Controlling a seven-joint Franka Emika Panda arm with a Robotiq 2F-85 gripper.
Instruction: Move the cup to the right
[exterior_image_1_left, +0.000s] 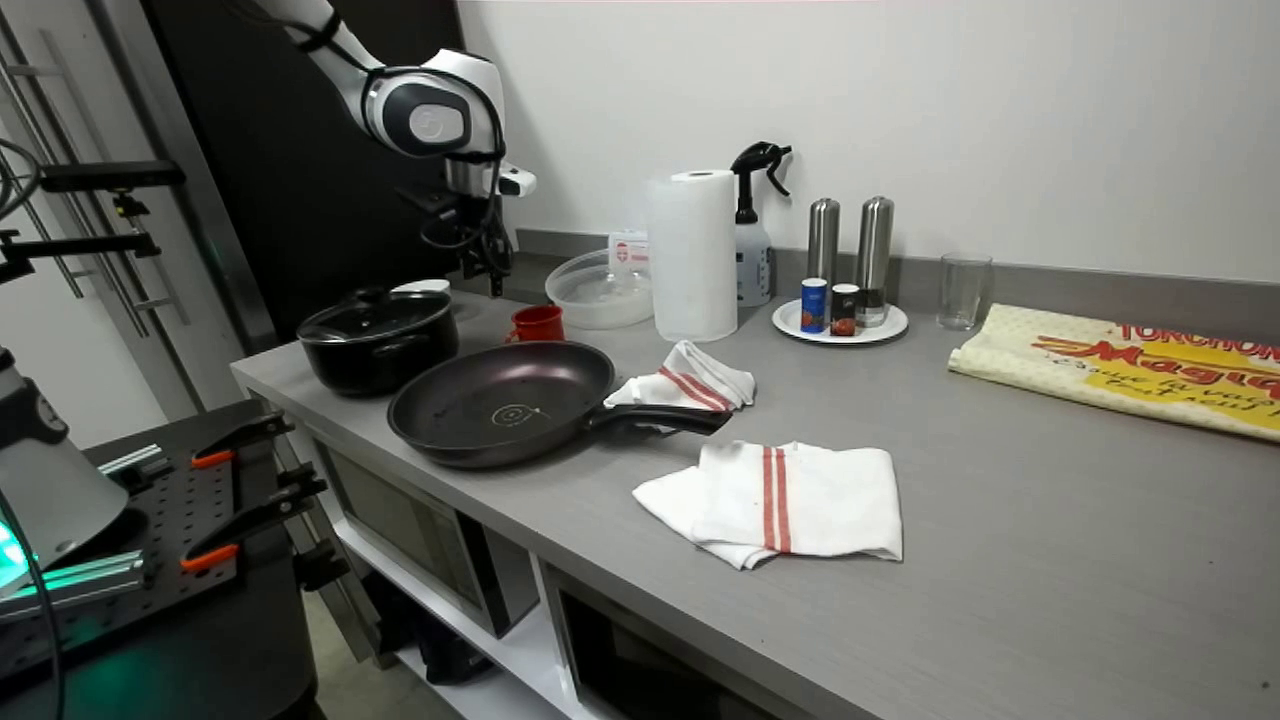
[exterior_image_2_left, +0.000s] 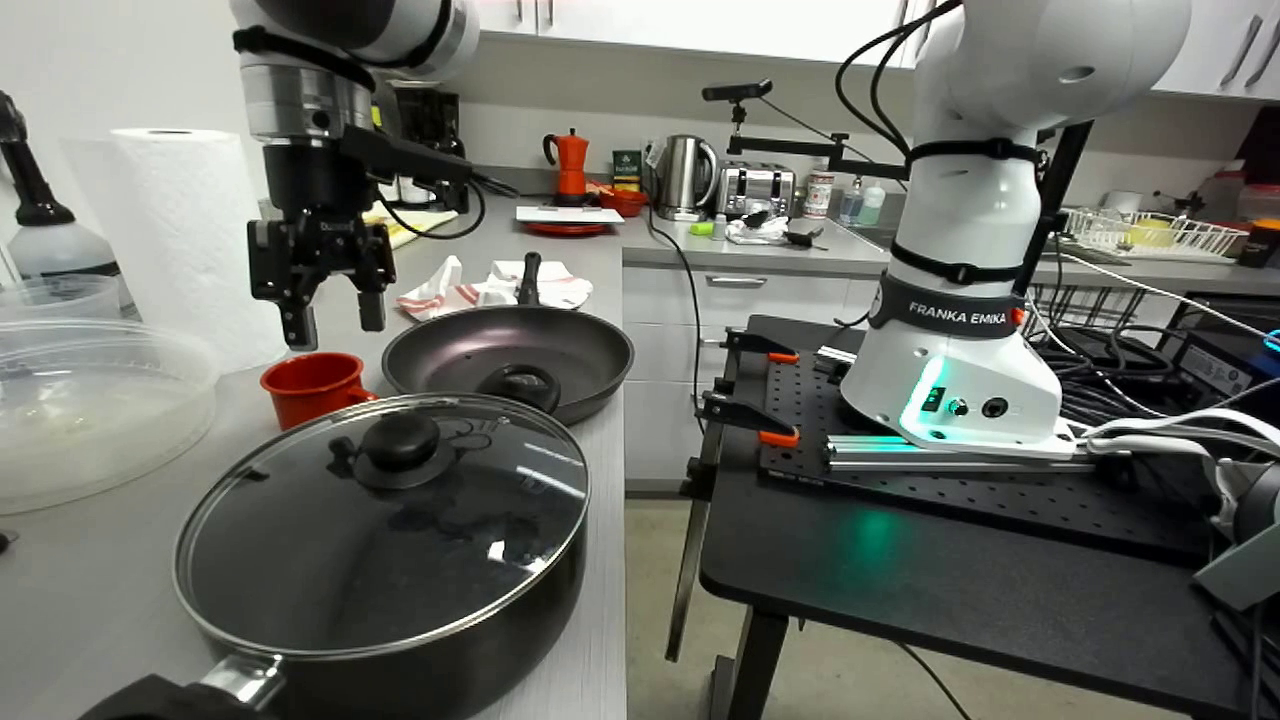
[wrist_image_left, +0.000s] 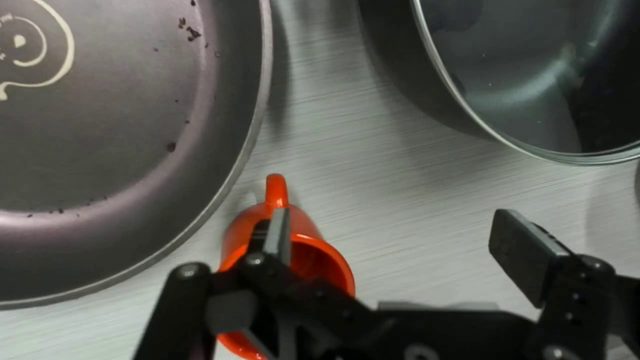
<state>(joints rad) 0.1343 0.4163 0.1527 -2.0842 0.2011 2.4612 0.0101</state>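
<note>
The small red cup (exterior_image_1_left: 538, 324) stands upright on the grey counter, behind the black frying pan. It also shows in an exterior view (exterior_image_2_left: 308, 395) between pan, pot and clear container, handle towards the pan. My gripper (exterior_image_2_left: 336, 325) is open and empty, with its fingers pointing down above the cup. It also shows in an exterior view (exterior_image_1_left: 484, 278). In the wrist view, the gripper's (wrist_image_left: 395, 230) left finger overlaps the cup (wrist_image_left: 305, 222) and hides part of it. Bare counter shows between the fingers, so the cup is not centred between them.
The frying pan (exterior_image_1_left: 500, 415) and black lidded pot (exterior_image_1_left: 375, 345) stand close to the cup. A clear plastic container (exterior_image_1_left: 600, 300), paper towel roll (exterior_image_1_left: 695, 260) and spray bottle (exterior_image_1_left: 752, 265) stand behind. Silver shakers (exterior_image_1_left: 874, 245) are on a white plate (exterior_image_1_left: 790, 325). Folded towels (exterior_image_1_left: 830, 500) lie ahead.
</note>
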